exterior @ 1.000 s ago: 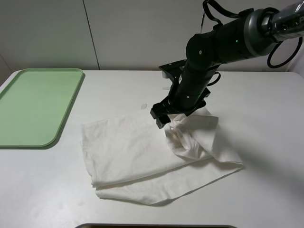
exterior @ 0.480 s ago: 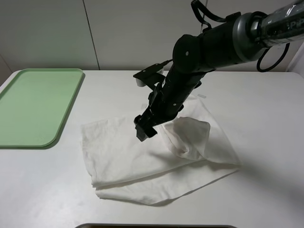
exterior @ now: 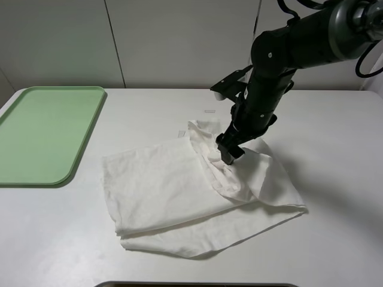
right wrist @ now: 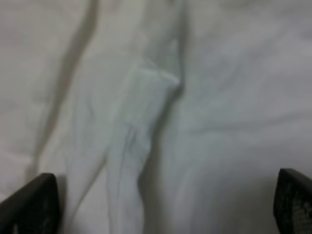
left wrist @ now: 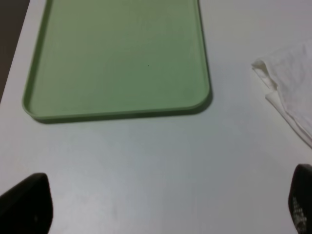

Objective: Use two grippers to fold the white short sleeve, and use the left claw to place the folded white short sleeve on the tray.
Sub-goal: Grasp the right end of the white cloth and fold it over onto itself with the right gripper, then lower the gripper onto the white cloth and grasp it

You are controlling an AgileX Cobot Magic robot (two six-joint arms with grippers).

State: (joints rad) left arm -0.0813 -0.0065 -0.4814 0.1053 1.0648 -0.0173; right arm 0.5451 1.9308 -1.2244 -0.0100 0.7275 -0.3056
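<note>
The white short sleeve (exterior: 173,191) lies wrinkled and partly folded on the white table, with a bunched ridge (exterior: 206,143) near its far middle. My right gripper (exterior: 227,153) hangs low over that ridge. In the right wrist view the right gripper (right wrist: 161,209) is open, its fingertips (right wrist: 29,204) wide apart over the cloth ridge (right wrist: 141,122). The light green tray (exterior: 48,131) lies empty at the far left. My left gripper (left wrist: 161,209) is open above bare table, near the tray (left wrist: 117,53), with a shirt corner (left wrist: 292,92) off to one side. The left arm is out of the exterior view.
Two small pale tape strips (exterior: 209,111) lie on the table behind the shirt. A dark edge (exterior: 197,284) shows at the table's front. The right arm's thick black links (exterior: 287,48) reach in from the upper right.
My right gripper swung left across the shirt, then back right and now stands over the bunched ridge. The right flap's cloth has shifted and heaps up beside the gripper.
</note>
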